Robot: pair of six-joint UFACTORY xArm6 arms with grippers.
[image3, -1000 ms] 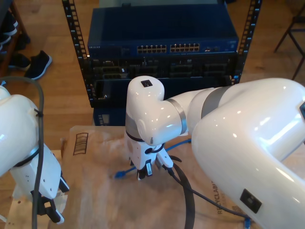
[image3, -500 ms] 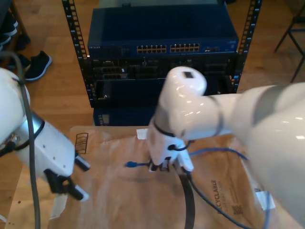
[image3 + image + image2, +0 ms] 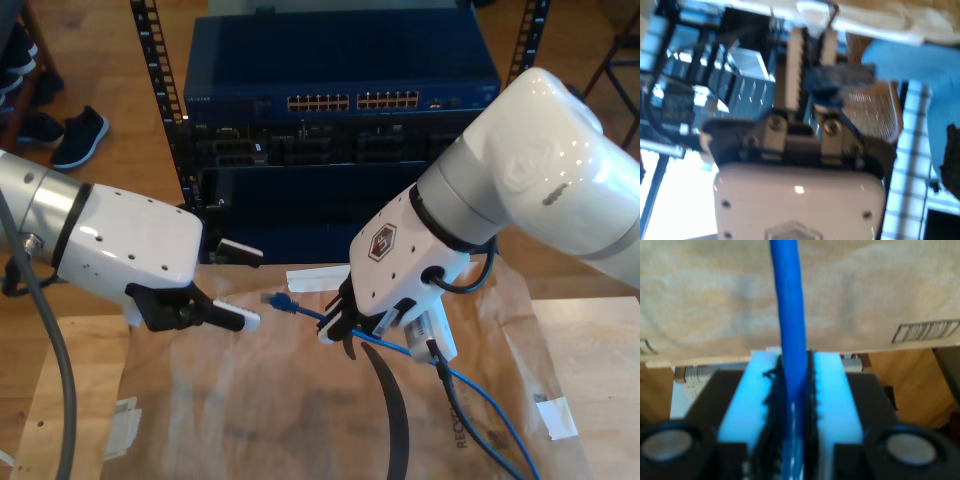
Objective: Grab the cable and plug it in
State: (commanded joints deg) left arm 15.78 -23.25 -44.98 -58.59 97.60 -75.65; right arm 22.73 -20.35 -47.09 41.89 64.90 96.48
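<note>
The thin blue cable point(image 3: 478, 398) trails off toward the exterior view's lower right. Its plug point(image 3: 282, 300) sticks out in the air toward the exterior view's left. My second gripper point(image 3: 335, 328) is shut on the cable a short way behind the plug, and in the second wrist view the cable point(image 3: 788, 300) runs straight out between the pads of my second gripper point(image 3: 792, 362). My first gripper point(image 3: 243, 320) hovers just to the exterior view's left of the plug, apart from it. In the blurred first wrist view its fingers point(image 3: 795, 70) stand close together with nothing between them, and a blue smear of the plug point(image 3: 840, 76) lies beside them.
A dark blue rack point(image 3: 340, 60) with a switch's row of ports point(image 3: 350, 101) stands behind the table. Brown paper point(image 3: 240, 400) covers the tabletop. A black printed arrow curves across it. Shoes point(image 3: 78, 135) lie on the floor at the exterior view's left.
My second gripper has lifted the cable's plug off the paper and tilted, with its arm swung toward the exterior view's right. My first arm has risen toward the plug.
</note>
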